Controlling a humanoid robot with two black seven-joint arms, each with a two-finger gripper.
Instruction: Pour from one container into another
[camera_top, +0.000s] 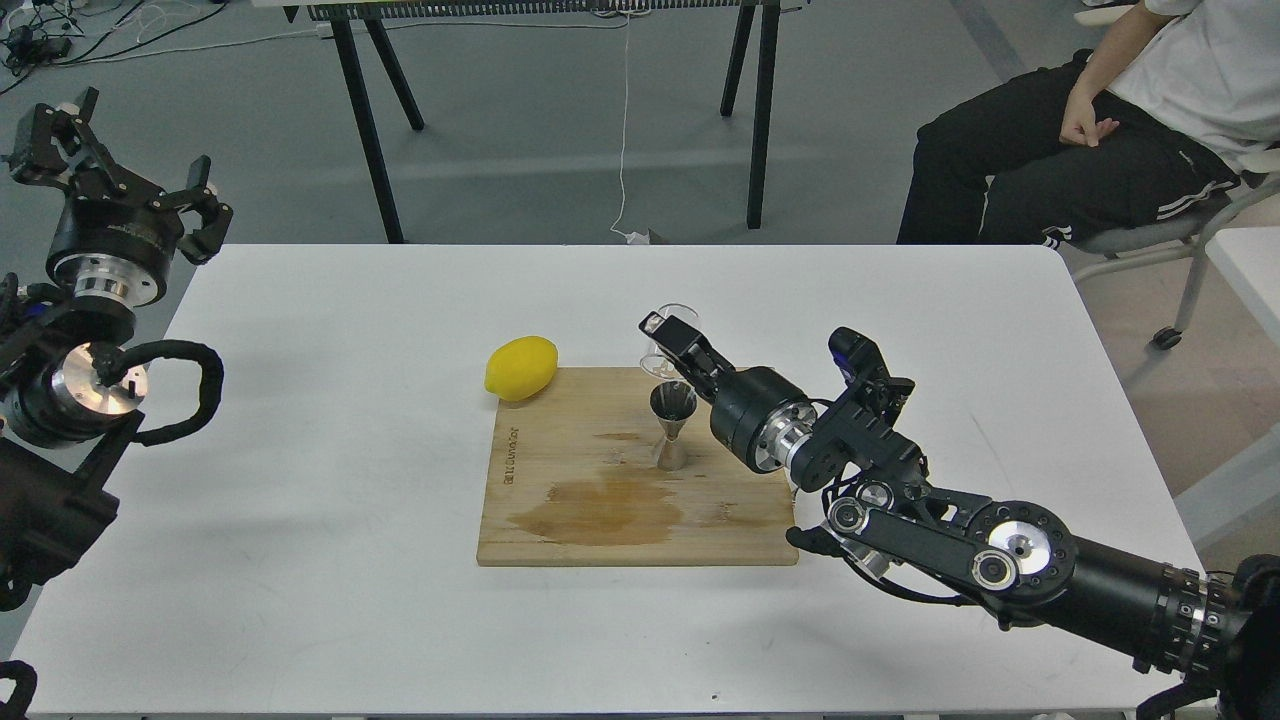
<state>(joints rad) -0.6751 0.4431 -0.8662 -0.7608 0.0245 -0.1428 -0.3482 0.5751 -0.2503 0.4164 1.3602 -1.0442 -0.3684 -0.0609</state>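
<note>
- The right gripper (668, 335) is clamped on the cup (672, 338), holding it just behind and above the jigger (672, 425); I judge this is so the rim can tip toward the jigger's open top.
- The cup is nearly see-through, so I cannot tell how far it is tilted or whether any liquid is in it.
- The jigger stands upright on the board (560, 500), right of centre, close under the gripper, where the pour can reach it.
- The left gripper (125, 195) hangs off the table's (300, 400) far left corner with its fingers spread, holding nothing, well apart from the work.
- A lemon (521, 367) lies at the board's back left corner, near but clear of the pour path.
- A wet brown stain (600, 510) spreads over the board in front of the jigger; the narrow jigger could be knocked over by the gripper beside it.
- A seated person (1100, 130) is beyond the table's far right, out of the way.
</note>
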